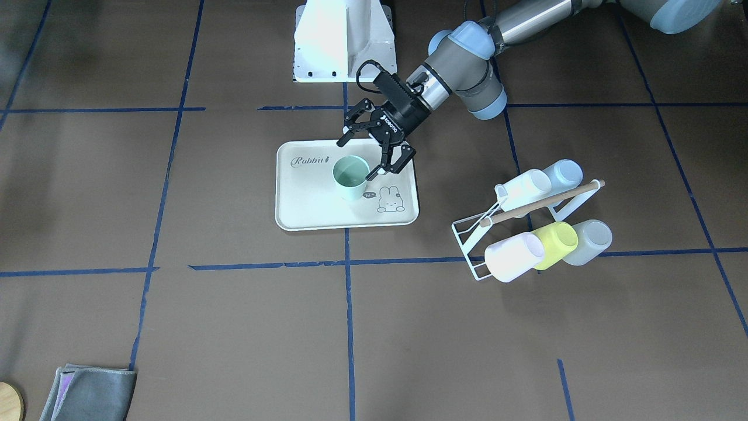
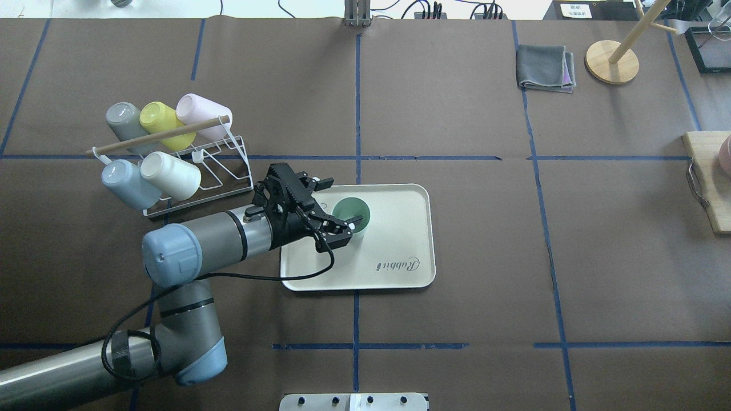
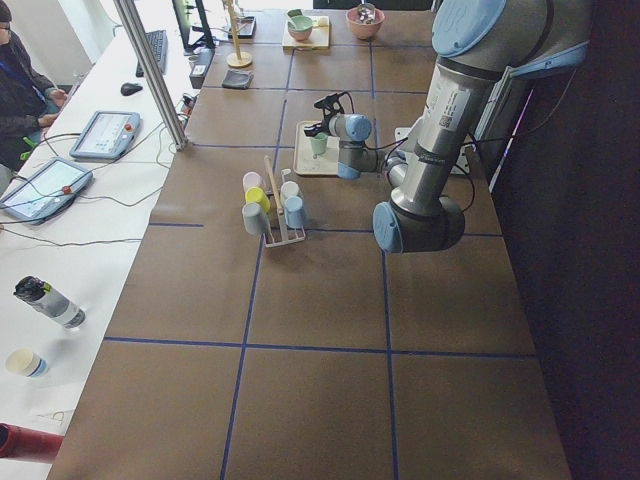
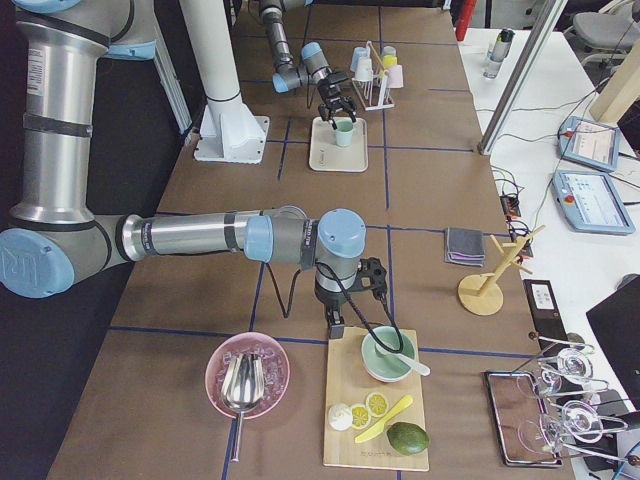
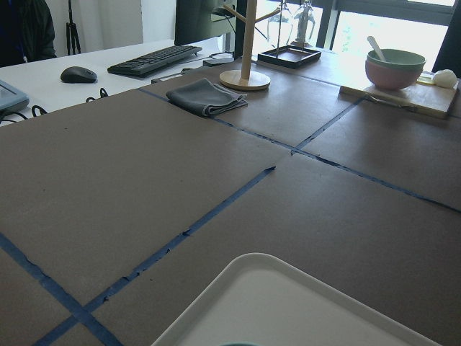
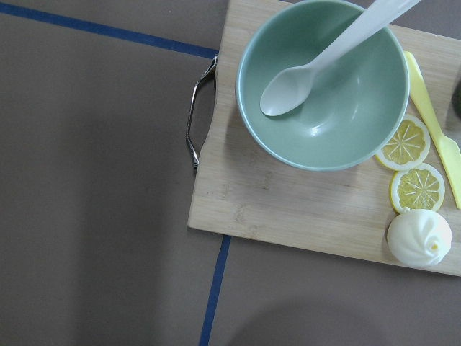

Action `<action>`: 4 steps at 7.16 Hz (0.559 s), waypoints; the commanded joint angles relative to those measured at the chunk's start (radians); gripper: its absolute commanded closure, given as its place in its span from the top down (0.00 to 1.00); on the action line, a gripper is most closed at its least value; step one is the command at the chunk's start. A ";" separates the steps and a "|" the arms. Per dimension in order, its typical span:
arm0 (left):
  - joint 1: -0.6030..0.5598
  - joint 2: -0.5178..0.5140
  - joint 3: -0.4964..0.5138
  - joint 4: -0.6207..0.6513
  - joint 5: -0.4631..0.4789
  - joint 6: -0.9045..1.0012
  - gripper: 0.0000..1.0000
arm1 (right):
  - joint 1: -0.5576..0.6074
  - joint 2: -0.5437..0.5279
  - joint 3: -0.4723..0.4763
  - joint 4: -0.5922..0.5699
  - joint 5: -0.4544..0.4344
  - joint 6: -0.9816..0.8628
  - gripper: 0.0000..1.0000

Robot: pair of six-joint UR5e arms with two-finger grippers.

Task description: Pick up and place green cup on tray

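The green cup (image 1: 350,175) stands upright on the cream tray (image 1: 310,204), near its bunny drawing. It also shows in the overhead view (image 2: 349,212) on the tray (image 2: 400,228). My left gripper (image 1: 356,158) is open and empty. Its fingers straddle the cup's rim on the robot's side, and one fingertip (image 2: 355,224) is at the rim. The left wrist view shows the tray's corner, a sliver of the cup's rim and the table beyond. My right gripper (image 4: 365,275) shows only in the exterior right view, above a green bowl (image 6: 324,83) on a wooden board. It is open.
A white wire rack (image 2: 228,171) holds several cups, among them a yellow-green one (image 1: 558,242), to the robot's left of the tray. A grey cloth (image 2: 545,67) and a wooden stand (image 2: 612,61) lie far right. The white arm base (image 1: 345,41) stands behind the tray.
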 commanded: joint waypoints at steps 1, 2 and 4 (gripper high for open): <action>-0.191 0.098 -0.120 0.162 -0.262 0.000 1.00 | 0.000 0.005 0.005 0.002 0.001 0.004 1.00; -0.338 0.111 -0.135 0.225 -0.443 0.002 1.00 | 0.000 0.011 0.005 0.002 0.000 0.004 1.00; -0.603 0.160 -0.131 0.283 -0.781 0.143 1.00 | 0.000 0.022 0.002 0.002 -0.003 0.003 1.00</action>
